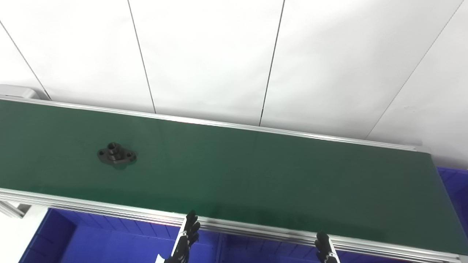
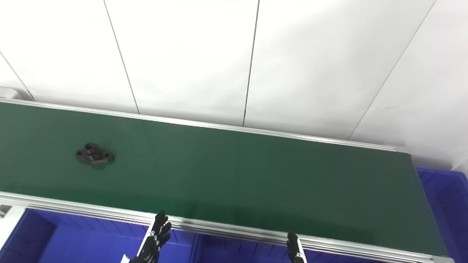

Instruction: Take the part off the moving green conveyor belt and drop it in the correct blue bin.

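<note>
A small black flanged part with a raised hub and bolt holes lies on the green conveyor belt, toward its left end. My left hand pokes up at the bottom edge, below the belt's near rail, fingers apart and holding nothing. It is well to the right of the part and nearer to me. Only the fingertips of my right hand show at the bottom edge, further right; its state is hidden.
Blue bins sit below the belt's near rail: one at lower left, one beside it under the hands. Another blue bin stands past the belt's right end. A white panelled wall lies behind the belt.
</note>
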Robot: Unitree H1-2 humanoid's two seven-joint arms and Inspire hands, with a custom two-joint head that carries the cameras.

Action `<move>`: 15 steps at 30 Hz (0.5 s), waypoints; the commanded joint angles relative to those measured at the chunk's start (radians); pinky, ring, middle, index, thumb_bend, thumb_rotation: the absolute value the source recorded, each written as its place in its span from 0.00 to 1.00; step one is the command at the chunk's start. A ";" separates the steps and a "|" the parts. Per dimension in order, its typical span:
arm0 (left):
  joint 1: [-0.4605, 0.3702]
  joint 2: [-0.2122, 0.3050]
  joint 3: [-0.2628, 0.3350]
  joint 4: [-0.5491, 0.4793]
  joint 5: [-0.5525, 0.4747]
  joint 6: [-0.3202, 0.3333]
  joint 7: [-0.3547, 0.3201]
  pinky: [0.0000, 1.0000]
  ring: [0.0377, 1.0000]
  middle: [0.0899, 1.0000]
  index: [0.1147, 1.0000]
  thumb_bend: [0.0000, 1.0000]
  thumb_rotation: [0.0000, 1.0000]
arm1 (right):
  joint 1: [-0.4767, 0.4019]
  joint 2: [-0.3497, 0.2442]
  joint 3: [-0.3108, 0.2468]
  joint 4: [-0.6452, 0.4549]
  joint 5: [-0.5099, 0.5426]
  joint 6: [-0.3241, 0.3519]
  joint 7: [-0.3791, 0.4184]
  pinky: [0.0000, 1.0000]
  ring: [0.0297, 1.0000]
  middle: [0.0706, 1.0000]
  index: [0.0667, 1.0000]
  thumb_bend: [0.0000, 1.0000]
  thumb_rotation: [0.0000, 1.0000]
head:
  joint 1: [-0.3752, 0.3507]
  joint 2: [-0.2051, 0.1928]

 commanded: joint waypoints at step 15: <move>0.010 0.008 -0.002 -0.071 -0.001 0.025 0.001 0.96 0.98 1.00 1.00 0.87 0.87 | -0.064 0.029 -0.035 -0.234 -0.182 0.084 -0.003 1.00 1.00 1.00 1.00 0.81 0.74 | -0.024 0.047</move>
